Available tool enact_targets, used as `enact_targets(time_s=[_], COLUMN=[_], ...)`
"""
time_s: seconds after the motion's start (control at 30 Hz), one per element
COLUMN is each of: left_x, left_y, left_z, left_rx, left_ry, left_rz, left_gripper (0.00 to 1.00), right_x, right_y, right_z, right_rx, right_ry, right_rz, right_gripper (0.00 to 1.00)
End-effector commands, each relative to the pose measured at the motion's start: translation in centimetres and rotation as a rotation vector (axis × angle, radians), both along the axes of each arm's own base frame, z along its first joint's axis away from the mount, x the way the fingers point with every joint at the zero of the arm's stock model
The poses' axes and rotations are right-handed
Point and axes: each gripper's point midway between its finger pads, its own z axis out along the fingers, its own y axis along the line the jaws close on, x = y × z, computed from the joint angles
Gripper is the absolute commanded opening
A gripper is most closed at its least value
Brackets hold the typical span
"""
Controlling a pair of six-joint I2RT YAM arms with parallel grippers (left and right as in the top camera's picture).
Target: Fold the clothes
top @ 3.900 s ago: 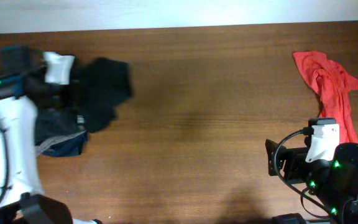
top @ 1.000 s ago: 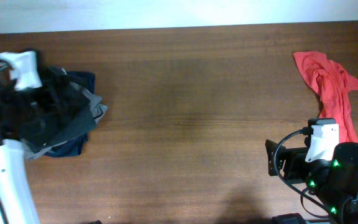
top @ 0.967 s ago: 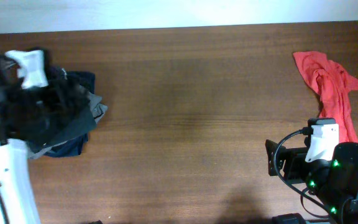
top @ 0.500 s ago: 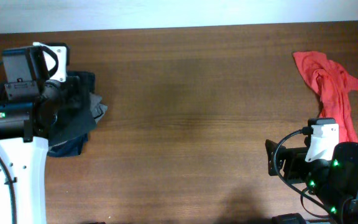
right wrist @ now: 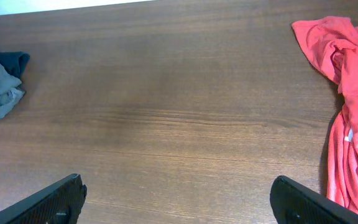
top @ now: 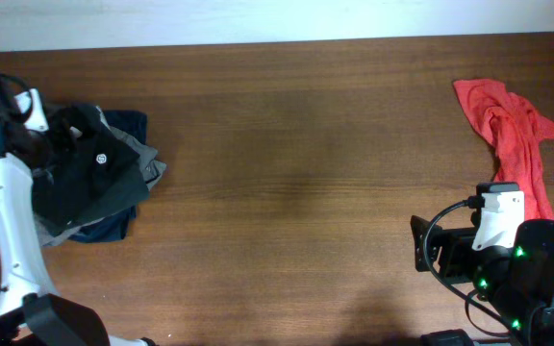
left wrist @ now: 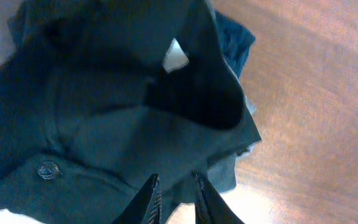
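Brown tabletop (top: 306,192), left gripper (left wrist: 174,200) empty above the shirt (left wrist: 104,130); lift slowly, clear of the pile (top: 104,229); right gripper (right wrist: 178,186) spread wide.

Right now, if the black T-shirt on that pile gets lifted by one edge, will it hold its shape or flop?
Probably flops: the black T-shirt lies crumpled in soft folds, so it should drape and hang long. It looks thin, so likely light. It may drag the grey garment beneath it.
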Motion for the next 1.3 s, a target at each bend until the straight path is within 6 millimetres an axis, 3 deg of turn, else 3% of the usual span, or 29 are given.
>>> enact_targets(time_s=[0.0, 0.1, 0.2, 0.4, 0.53, 0.6, 0.67, 0.73, 0.8, 0.9, 1.0, 1.03, 1.07, 1.1, 1.27], left_x=[1.1, 2.2, 2.7, 2.2, 2.0, 2.5, 3.3, 4.0, 4.7, 4.5, 2.7, 2.0, 1.3, 0.5, -4.3], left_y=[0.7, 0.9, 1.6, 5.0, 5.1, 4.0, 3.2, 2.9, 1.9, -1.2, -4.1, -5.1, -6.2, -7.2, -11.9], left_z=[1.4, 0.4, -2.0, -9.4, -14.7, -15.1, -13.9, -11.4, -6.8, 0.3, 5.8, 7.3, 8.7, 9.9, 13.2], left_rx=[-0.018, -0.015, -0.008, 0.018, -0.067, -0.128, -0.144, -0.118, -0.087, -0.057, 0.007, 0.017, 0.027, 0.033, 0.013], left_ry=[-0.090, -0.090, -0.030, 0.173, 0.266, 0.248, 0.203, 0.160, 0.087, -0.016, -0.073, -0.094, -0.118, -0.138, -0.170], left_rz=[-0.035, -0.044, -0.029, 0.093, 0.096, 0.068, 0.019, -0.011, -0.066, -0.193, -0.293, -0.312, -0.332, -0.348, -0.404], left_gripper=[0.16, 0.00, 0.00, 0.00, 0.01, 0.15, 0.27, 0.36, 0.40, 0.46, 0.65, 0.74, 0.92, 0.99, 0.99], right_x=[0.1, 0.1, 0.1, 0.1, 0.1, 0.1, 0.1, 0.1, 0.1, 0.1, 0.1, 0.1, 0.1, 0.1, 0.1], right_y=[-0.2, -0.2, -0.2, -0.2, -0.2, -0.2, -0.2, -0.2, -0.2, -0.2, -0.2, -0.2, -0.2, -0.2, -0.2], right_z=[0.0, 0.0, -0.1, 0.0, -0.1, -0.1, 0.0, 0.0, -0.1, 0.0, -0.1, -0.1, -0.1, -0.1, -0.1], right_rx=[-0.010, -0.010, -0.011, -0.010, -0.011, -0.011, -0.010, -0.010, -0.011, -0.010, -0.011, -0.011, -0.011, -0.011, -0.011], right_ry=[-0.001, -0.001, -0.001, -0.001, -0.001, -0.001, -0.001, -0.001, -0.001, -0.001, -0.001, -0.001, -0.001, -0.001, -0.001], right_rz=[-0.008, -0.008, -0.008, -0.008, -0.008, -0.008, -0.008, -0.008, -0.008, -0.008, -0.008, -0.008, -0.008, -0.008, -0.008], right_gripper=[0.99, 0.99, 0.99, 0.99, 0.99, 0.99, 0.99, 0.99, 0.99, 0.99, 0.99, 0.99, 0.99, 0.99, 0.99])
